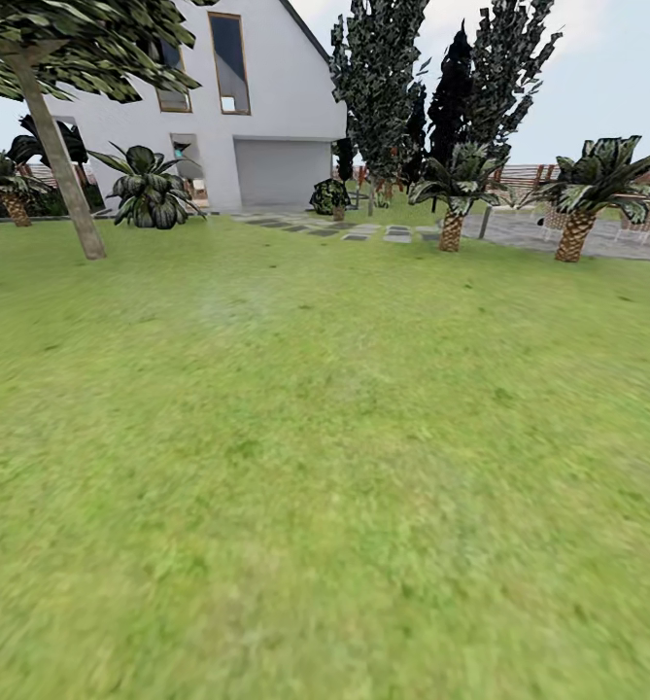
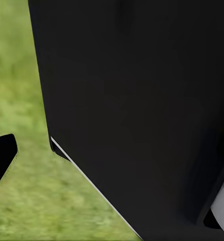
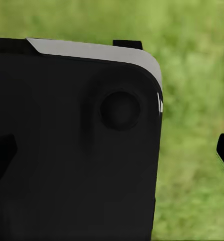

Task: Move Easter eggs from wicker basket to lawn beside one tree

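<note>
A wide lawn [image 1: 325, 467] of mottled green grass fills the lower frame of the head view, running up to a white gabled house [image 1: 237, 107] at upper left. A tree [image 1: 57, 146] with a smooth pale, leaning trunk and dark jagged canopy stands at the far upper left; two short palms [image 1: 575, 219] with scaly brown trunks edge grey paving [image 1: 383, 231] at upper right. In both wrist views, dark robot bodywork [image 2: 142, 110] looms over blurred grass; how the jaws stand cannot be told.

A white house [image 1: 256, 107] with grey garage door [image 1: 281, 172], palms [image 1: 577, 209], stone paving [image 1: 363, 231].
</note>
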`<state>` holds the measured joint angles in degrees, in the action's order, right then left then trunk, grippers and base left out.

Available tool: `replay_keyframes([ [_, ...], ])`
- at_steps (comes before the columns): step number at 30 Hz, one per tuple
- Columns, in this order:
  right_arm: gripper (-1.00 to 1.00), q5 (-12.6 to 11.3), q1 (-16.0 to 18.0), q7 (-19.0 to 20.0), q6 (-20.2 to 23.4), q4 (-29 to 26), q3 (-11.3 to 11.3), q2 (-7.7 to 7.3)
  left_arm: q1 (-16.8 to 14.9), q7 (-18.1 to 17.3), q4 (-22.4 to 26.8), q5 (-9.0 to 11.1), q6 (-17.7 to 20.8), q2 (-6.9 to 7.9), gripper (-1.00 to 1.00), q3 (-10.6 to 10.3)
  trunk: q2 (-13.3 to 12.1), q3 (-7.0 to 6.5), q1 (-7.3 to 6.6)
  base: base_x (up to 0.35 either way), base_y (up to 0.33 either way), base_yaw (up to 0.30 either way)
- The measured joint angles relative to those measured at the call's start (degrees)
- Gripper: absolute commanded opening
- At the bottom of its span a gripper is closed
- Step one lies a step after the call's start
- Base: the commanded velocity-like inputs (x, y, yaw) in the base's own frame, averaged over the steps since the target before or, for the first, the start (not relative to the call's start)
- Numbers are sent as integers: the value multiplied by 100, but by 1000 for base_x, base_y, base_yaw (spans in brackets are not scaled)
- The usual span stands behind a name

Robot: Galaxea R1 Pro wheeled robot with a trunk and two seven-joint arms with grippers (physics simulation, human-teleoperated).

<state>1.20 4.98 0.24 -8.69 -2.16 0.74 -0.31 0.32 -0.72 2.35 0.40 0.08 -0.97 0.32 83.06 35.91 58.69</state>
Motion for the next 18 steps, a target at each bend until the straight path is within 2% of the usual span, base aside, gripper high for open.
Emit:
replay_keyframes([
  [18, 100, 0, -3, 0, 0, 0, 0, -1, 0, 0, 0, 0, 0, 0, 100, 0, 0, 0, 0, 325, 0, 0],
])
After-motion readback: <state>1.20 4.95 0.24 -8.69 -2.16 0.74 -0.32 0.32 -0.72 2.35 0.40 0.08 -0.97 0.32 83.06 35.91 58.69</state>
